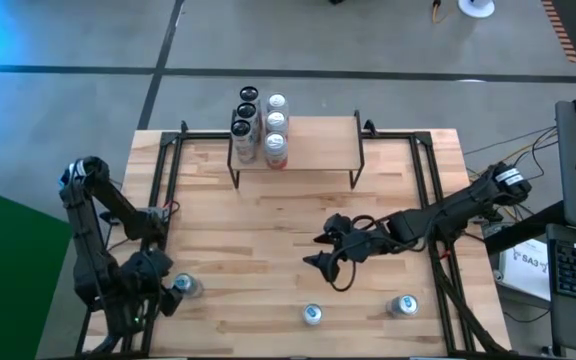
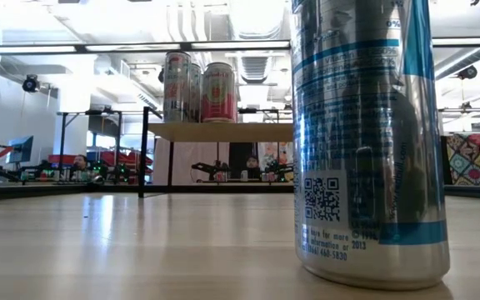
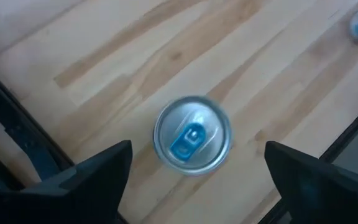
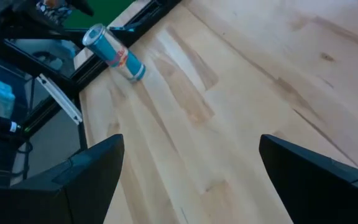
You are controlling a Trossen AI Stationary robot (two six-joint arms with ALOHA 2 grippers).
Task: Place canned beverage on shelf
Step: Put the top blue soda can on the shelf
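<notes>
Six cans (image 1: 260, 124) are already stood on the shelf (image 1: 318, 143), packed at its left end, so part of the work can be judged done; the rest of the top board is bare. Three cans are left on the table (image 1: 288, 215), all along the near edge: one (image 1: 187, 286) at the left, one (image 1: 312, 315) in the middle and one (image 1: 403, 305) toward the right.

The left pincer (image 1: 163, 298) is held directly above the left can (image 3: 192, 134), which is seen upright, lid up, centred between the two fingers (image 3: 92, 177). The jaws are spread wide, well clear of the can on both sides, and nothing is gripped. A descent and a closing are judged to be the next steps here.

The right pincer (image 1: 320, 252) is poised over bare wood near the middle of the table, jaws wide and empty; the middle and right cans lie nearer the edge than it does, and the shelf lies far beyond it.

Beside the left pincer, on its outer side, the black frame rail (image 1: 158, 190) and the table's edge run close, so little side room is offered there. Ahead of it, toward the shelf, the wood is open, and free board is left to the right of the standing cans.
</notes>
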